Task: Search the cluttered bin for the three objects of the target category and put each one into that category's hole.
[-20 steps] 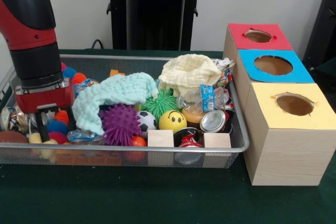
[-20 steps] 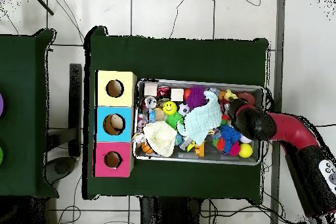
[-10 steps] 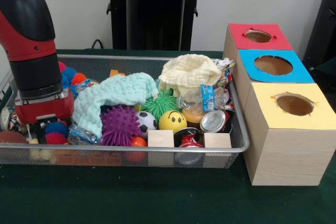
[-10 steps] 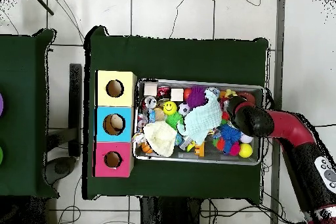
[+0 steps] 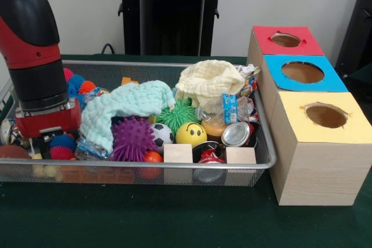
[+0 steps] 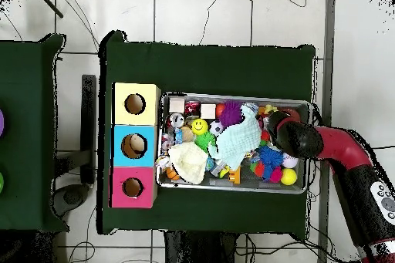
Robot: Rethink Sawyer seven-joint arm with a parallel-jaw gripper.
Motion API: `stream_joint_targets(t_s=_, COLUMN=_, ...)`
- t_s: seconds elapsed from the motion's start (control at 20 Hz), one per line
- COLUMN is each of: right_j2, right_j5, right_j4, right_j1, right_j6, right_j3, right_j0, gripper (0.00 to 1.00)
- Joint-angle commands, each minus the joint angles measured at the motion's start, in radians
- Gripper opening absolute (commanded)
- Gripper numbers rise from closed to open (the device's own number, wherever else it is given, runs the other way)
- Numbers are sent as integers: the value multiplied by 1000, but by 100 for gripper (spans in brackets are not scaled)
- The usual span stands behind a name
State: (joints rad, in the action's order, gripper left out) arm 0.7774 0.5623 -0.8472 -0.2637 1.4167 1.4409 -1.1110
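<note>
Down at the left end of the wire mesh bin [image 5: 264,158], the gripper [image 5: 42,143] is sinking among small fuzzy balls, and its tips are hiding behind the red wrist block and the clutter, so I cannot tell whether it is spread or pinched, or whether it is touching anything in particular. Red and blue fuzzy balls [image 5: 58,146] are lying just beside it, with a brown ball [image 5: 13,151] at the bin's left corner.

No brand or writing is reading clearly; a blue and white wrapper [image 5: 230,108] is showing print too small to make out, and a red and white can [image 5: 210,156] near the front rim is showing a marking I cannot read.

A pale teal knitted cloth [image 5: 125,105] is draping over the middle of the bin, partly covering a purple spiky ball [image 5: 132,137]. A green spiky ball [image 5: 178,114], a small soccer ball [image 5: 163,134] and a yellow smiley ball [image 5: 190,134] are sitting close together beside it. A cream knitted cloth [image 5: 209,82] is heaped towards the right end. Two pale wooden cubes [image 5: 178,153] are resting against the front rim, and a silver can top [image 5: 236,134] is lying behind the right-hand one.

Just right of the bin, a wooden box is standing with three holes: a red panel [image 5: 286,40], a blue panel [image 5: 302,72] and a yellow panel [image 5: 325,115].
</note>
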Motion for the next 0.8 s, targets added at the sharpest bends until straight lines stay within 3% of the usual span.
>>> stream_joint_targets(t_s=0.05, right_j2=69, right_j5=-55, right_j4=-89, right_j1=70, right_j6=-339, right_j3=-89, right_j0=19, gripper=100)
stream_joint_targets(t_s=0.1, right_j2=65, right_j5=-62, right_j4=-92, right_j1=52, right_j6=-324, right_j3=-75, right_j0=18, gripper=100)
stream_joint_targets(t_s=0.2, right_j2=33, right_j5=-40, right_j4=-89, right_j1=-54, right_j6=-242, right_j3=-20, right_j0=43, gripper=100)
stream_joint_targets(t_s=0.35, right_j2=34, right_j5=-29, right_j4=-80, right_j1=-118, right_j6=-209, right_j3=18, right_j0=47, gripper=100)
stream_joint_targets(t_s=0.65, right_j2=52, right_j5=-25, right_j4=-71, right_j1=-145, right_j6=-215, right_j3=27, right_j0=50, gripper=100)
stream_joint_targets(t_s=0.8, right_j2=60, right_j5=-28, right_j4=-65, right_j1=-120, right_j6=-231, right_j3=15, right_j0=46, gripper=100)
